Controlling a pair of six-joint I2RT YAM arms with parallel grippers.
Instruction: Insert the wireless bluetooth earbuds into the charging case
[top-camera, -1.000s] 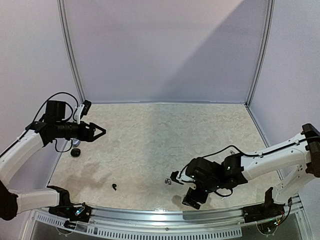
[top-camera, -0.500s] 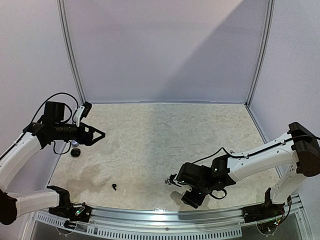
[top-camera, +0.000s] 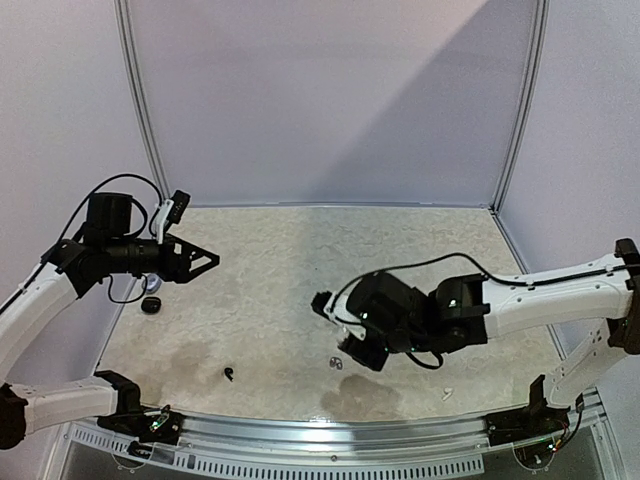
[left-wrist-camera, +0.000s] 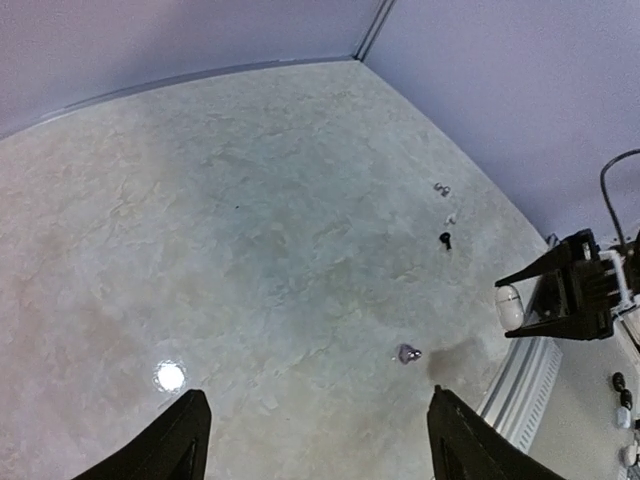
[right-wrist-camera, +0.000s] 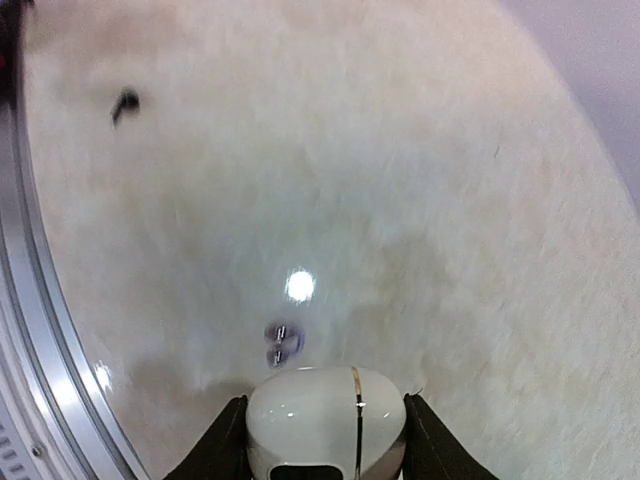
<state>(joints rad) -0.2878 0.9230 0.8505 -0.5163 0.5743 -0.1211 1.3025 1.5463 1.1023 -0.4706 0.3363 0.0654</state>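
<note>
The white oval charging case (right-wrist-camera: 325, 420), lid closed, sits between the fingers of my right gripper (right-wrist-camera: 323, 400), which is shut on it above the table. In the left wrist view the charging case (left-wrist-camera: 509, 305) shows as a white oval in that gripper. A silvery-grey earbud (top-camera: 336, 362) lies on the table just under the right gripper (top-camera: 352, 352). A black earbud (top-camera: 230, 375) lies near the front left, a white earbud (top-camera: 447, 394) near the front right. My left gripper (top-camera: 205, 262) hangs open and empty at the far left.
A small black round object (top-camera: 152, 305) lies under the left arm. Three more tiny earbuds, among them a black one (left-wrist-camera: 445, 239), lie close to the right wall. The metal rail (top-camera: 330, 430) runs along the near edge. Walls close off the back and sides.
My right gripper closed on the case and lifted it up and away from the near edge, uncovering the white earbud. The left gripper shifted slightly right and narrowed a little.
</note>
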